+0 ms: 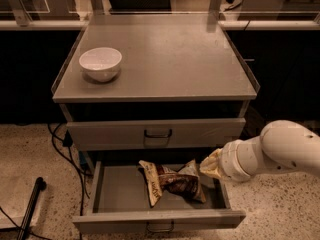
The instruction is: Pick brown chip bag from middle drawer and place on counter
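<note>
The brown chip bag (172, 181) lies crumpled on the floor of the open middle drawer (115, 196), its cream end with dark lettering toward the left. My gripper (209, 166) reaches in from the right on the white arm (280, 151), sits over the drawer's right side, and is at or just beside the bag's right end. I cannot tell whether it touches the bag. The grey counter (170, 54) is the cabinet top above.
A white bowl (100, 63) stands on the counter's left part. The upper drawer (157, 133) is shut, showing its front and dark handle. Black cables (62, 151) and a dark pole (31, 206) lie on the speckled floor at the left.
</note>
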Motion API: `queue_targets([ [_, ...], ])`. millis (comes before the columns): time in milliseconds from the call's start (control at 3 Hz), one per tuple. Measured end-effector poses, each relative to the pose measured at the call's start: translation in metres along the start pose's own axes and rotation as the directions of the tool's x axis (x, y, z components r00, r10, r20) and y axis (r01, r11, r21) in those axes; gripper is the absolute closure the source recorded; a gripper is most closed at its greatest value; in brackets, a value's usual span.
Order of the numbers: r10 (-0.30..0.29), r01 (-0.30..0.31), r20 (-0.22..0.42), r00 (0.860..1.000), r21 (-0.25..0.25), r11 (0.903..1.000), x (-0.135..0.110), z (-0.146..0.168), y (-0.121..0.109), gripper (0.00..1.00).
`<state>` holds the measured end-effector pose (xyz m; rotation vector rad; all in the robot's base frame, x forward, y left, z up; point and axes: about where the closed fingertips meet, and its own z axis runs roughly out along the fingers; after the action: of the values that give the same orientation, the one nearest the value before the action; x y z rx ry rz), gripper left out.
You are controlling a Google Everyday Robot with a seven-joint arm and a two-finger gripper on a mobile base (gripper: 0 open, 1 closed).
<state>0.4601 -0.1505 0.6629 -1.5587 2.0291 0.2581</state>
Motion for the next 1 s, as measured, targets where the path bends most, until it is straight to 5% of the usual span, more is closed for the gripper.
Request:
queue_targets([
  [1000, 0.012, -0.013, 0.048, 0.999, 0.032, 0.9994, 0.023, 0.092, -0.016, 1.0],
])
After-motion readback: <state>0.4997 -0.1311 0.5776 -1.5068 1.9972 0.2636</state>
